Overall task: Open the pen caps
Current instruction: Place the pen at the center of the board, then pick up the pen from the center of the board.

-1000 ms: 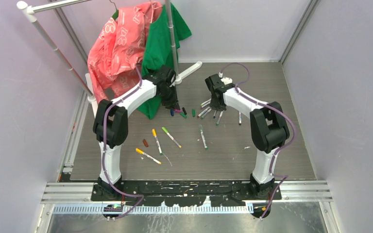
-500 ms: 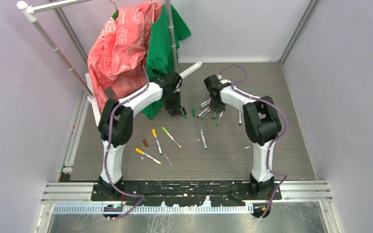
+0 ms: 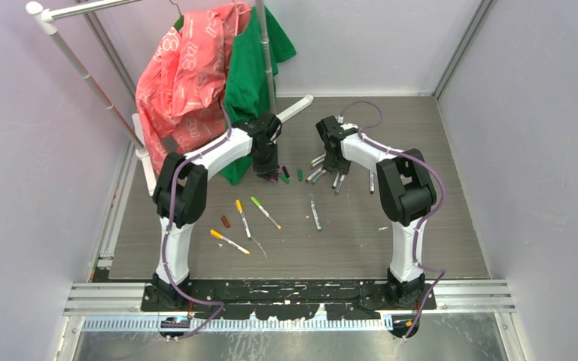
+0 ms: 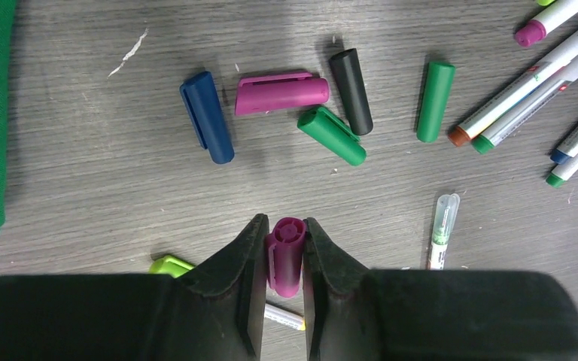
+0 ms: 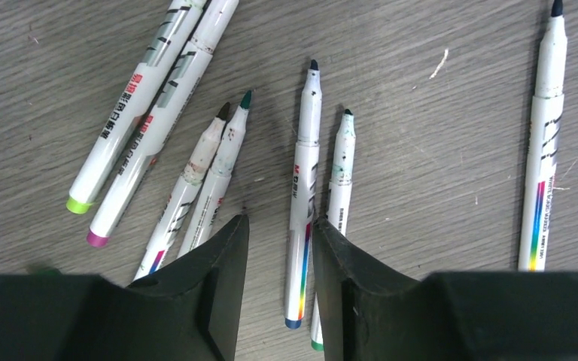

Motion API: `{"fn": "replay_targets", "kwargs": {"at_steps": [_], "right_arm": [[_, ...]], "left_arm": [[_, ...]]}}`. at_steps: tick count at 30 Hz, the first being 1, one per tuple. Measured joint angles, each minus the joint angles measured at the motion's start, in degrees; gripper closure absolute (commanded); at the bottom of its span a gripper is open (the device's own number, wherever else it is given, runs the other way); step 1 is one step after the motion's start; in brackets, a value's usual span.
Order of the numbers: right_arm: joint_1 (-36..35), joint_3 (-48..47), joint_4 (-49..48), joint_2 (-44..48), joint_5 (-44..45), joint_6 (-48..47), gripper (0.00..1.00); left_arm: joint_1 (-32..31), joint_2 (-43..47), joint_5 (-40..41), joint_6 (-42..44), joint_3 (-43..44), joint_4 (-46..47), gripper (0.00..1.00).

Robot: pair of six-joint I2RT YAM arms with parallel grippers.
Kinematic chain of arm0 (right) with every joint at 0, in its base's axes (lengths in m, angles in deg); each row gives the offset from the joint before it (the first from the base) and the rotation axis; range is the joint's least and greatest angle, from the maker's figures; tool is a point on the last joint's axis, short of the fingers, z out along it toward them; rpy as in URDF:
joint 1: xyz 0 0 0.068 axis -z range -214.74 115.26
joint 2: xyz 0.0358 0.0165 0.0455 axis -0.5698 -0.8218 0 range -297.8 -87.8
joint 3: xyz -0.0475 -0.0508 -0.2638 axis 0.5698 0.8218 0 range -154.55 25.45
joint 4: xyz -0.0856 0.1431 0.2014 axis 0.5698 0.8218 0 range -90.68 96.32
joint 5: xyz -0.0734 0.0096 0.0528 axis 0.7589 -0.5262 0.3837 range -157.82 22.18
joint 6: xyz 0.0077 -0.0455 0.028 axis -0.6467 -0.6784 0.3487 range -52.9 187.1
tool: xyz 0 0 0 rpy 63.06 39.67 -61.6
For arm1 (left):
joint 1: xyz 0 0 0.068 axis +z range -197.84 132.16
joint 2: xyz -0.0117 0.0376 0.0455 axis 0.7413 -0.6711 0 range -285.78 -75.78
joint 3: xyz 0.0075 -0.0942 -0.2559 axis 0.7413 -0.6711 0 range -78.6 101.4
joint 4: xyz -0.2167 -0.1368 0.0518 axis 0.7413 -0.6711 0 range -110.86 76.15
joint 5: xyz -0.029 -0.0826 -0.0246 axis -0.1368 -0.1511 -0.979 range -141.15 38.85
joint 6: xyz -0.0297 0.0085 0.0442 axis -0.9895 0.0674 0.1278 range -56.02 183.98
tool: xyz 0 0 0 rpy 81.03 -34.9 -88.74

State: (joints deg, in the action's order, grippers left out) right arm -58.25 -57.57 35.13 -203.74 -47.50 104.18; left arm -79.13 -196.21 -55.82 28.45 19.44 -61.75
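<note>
My left gripper is shut on a magenta cap, held just above the table. Ahead of it lie loose caps: blue, magenta, black and two green. A lime cap lies under the left finger. My right gripper is open and empty, low over several uncapped pens; a blue-ended pen lies on the table in the gap between the jaws. In the top view the left gripper and right gripper are at the table's far middle.
Capped pens lie nearer the bases: orange, yellow and two green, with a brown cap. A rack with red and green garments stands at the back left; the green one hangs close beside the left gripper.
Over the last second the left gripper shifted slightly nearer, over the loose caps. The right arm's elbow swung inward. Little has moved in the last half second.
</note>
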Motion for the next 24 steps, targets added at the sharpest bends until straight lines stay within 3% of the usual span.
{"fn": "replay_targets", "kwargs": {"at_steps": [10,20,24], "right_arm": [[-1.99,1.51,0.63,7.13,0.26,-2.99,0.56],[-13.09,4.74,0.7,17.77,-3.41,-10.8,0.56],[-17.46,6.49,0.72,18.47,-7.32,-13.4,0.56]], "left_arm": [[0.0,-0.33,0.83,-0.55,0.11,-0.61,0.7],[-0.09,0.48,4.04,-2.86,0.04,-1.4,0.7],[-0.09,6.6,5.95,-4.57,-3.67,-1.64,0.7]]}}
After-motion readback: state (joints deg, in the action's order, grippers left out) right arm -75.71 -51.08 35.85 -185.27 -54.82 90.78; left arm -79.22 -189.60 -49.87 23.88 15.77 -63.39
